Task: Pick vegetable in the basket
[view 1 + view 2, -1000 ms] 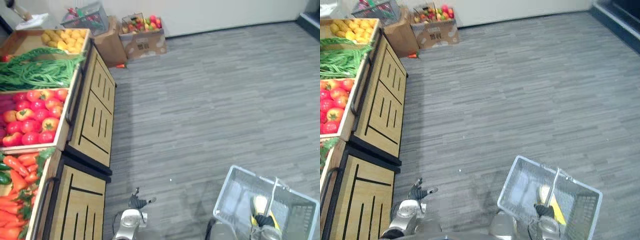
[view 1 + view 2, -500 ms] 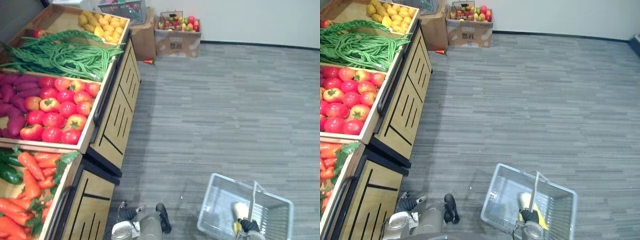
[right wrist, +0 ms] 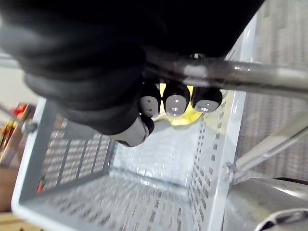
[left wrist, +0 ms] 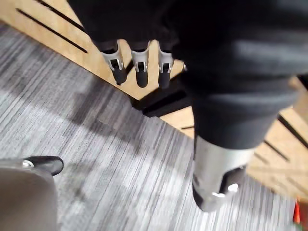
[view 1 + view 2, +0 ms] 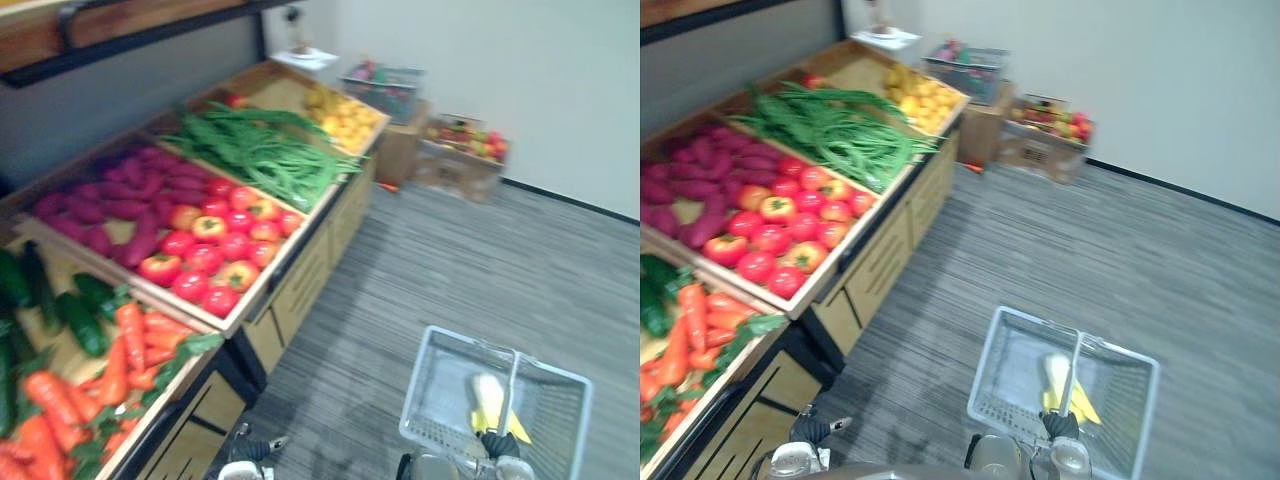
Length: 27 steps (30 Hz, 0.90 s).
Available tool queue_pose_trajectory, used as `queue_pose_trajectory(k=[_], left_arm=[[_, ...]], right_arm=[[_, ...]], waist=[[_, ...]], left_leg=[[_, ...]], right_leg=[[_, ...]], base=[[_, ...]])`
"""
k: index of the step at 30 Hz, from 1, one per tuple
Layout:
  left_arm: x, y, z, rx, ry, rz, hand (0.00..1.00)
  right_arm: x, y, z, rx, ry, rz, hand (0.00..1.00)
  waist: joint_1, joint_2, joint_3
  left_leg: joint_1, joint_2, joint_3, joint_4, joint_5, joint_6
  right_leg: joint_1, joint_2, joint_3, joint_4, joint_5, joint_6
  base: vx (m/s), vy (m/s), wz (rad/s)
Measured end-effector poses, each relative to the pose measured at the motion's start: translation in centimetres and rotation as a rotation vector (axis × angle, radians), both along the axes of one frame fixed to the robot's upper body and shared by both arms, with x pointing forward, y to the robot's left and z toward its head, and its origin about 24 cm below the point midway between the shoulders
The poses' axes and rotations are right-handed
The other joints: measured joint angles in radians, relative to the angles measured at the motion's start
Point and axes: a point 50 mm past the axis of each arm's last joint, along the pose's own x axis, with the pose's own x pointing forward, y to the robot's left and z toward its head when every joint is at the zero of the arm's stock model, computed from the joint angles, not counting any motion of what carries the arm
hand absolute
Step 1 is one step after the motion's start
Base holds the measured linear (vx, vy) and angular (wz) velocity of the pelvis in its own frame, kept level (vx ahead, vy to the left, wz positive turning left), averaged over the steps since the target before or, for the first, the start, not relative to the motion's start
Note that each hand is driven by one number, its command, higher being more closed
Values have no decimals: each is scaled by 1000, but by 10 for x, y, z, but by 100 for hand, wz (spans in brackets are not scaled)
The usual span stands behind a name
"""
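A pale grey wire basket (image 5: 414, 388) hangs low at the right, above the grey floor. My right hand (image 5: 1060, 427) is shut on its metal handle (image 3: 250, 77), fingers (image 3: 175, 102) curled under the bar. Inside the basket lies a pale yellow vegetable (image 5: 488, 394), which shows as a yellow patch (image 3: 186, 118) past the fingers. My left hand (image 5: 250, 449) hangs low beside the wooden stand (image 4: 62, 38), fingers (image 4: 139, 67) straight and holding nothing. On the stand to the left lie carrots (image 5: 122, 358), cucumbers (image 5: 72, 312), tomatoes (image 5: 215, 252), purple sweet potatoes (image 5: 112, 205) and green beans (image 5: 262, 150).
Yellow produce (image 5: 345, 116) fills the farthest bin. Cardboard boxes of fruit (image 5: 458, 150) and another wire basket (image 5: 386, 86) stand against the back wall. Open grey floor (image 5: 1140, 260) stretches to the right of the stand.
The whole view has swung towards the stand, so the bins now show at a slant with the wall behind. The basket stays in my right hand and the left hand stays low.
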Motion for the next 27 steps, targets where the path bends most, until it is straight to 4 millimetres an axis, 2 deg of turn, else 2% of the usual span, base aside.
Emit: queue_pose_trajectory(k=[1,2,3,4,6,8,12,14,15,17,19,21,24,27], left_arm=[[-1,-2,0,-11,-2,20,0],[-1,-2,-1,-17,-6,38,0],[-2,1,-1,-16,-3,58,0],[-2,-3,-2,-30,3,61,0],[-3,-17,-5,-75,-2,75,0],[-6,-19,-6,-89,4,96,0],[-8,-17,-7,-107,0,145,0],[-8,-15,-7,-114,-2,160,0],[-8,-14,-6,-113,-3,161,0],[-9,-14,-7,-114,-1,166,0],[-9,-12,-6,-111,-2,168,0],[-9,-12,-6,-112,-3,177,0],[-11,-11,-7,-109,5,175,0],[-10,-3,-5,-80,7,137,0]], right_arm=[[-1,0,0,4,0,-10,100],[-3,3,-2,10,6,-11,100],[-7,9,-4,26,15,-9,100],[-6,6,-3,19,14,-8,100],[-2,-2,1,-10,2,3,100],[2,-3,3,-28,-5,35,100],[2,-1,2,-12,8,51,100],[-3,0,-1,0,29,41,100],[-6,0,-2,5,36,29,100],[-14,-2,-5,17,53,-23,100],[-16,-4,-5,17,61,-32,100],[-15,-1,-7,27,68,-26,100],[-16,-3,-7,24,74,-21,100],[-15,-2,-7,31,73,-16,100]], waist=[[2,2,0],[5,-10,-1],[12,-30,0],[12,-13,6],[14,36,-1],[16,53,-1],[20,56,-2],[11,56,-1],[8,55,0],[-1,51,2],[-1,45,5],[0,45,3],[-15,65,-2],[-15,51,5]], left_leg=[[1,12,-38,10,-12,-21],[-4,20,-74,37,-36,-58],[-8,24,-102,65,-72,-102],[-11,45,-112,73,-80,-109],[-36,114,-106,75,-36,-138],[-39,146,-103,38,19,-165],[-79,173,-102,33,102,-198],[-112,176,-42,33,154,-216],[-120,177,0,33,169,-211],[-126,188,246,29,199,-182],[-128,184,373,15,216,-158],[-131,172,391,-30,225,-147],[-128,156,388,-139,237,-140],[-100,133,381,-218,276,-137]], right_leg=[[7,11,72,-124,14,10],[27,12,128,-231,65,9],[52,-8,140,-261,131,73],[54,4,107,-243,123,62],[65,30,-3,-206,56,16],[78,44,-57,-199,29,-11],[111,53,-137,-219,10,-37],[149,28,-214,-246,9,-39],[164,16,-240,-256,9,-39],[230,-21,-341,-289,9,-39],[267,-34,-396,-312,11,-34],[278,-31,-425,-350,24,-14],[278,-20,-467,-378,39,6],[281,-26,-480,-384,47,13]], base=[[384,-378,161],[459,-501,194],[363,-462,144],[316,-461,127],[279,-395,104],[215,-337,77],[169,-247,55],[92,-73,93],[61,-16,121],[23,34,129],[-37,68,100],[-54,72,64],[-44,103,41],[-9,71,17]])
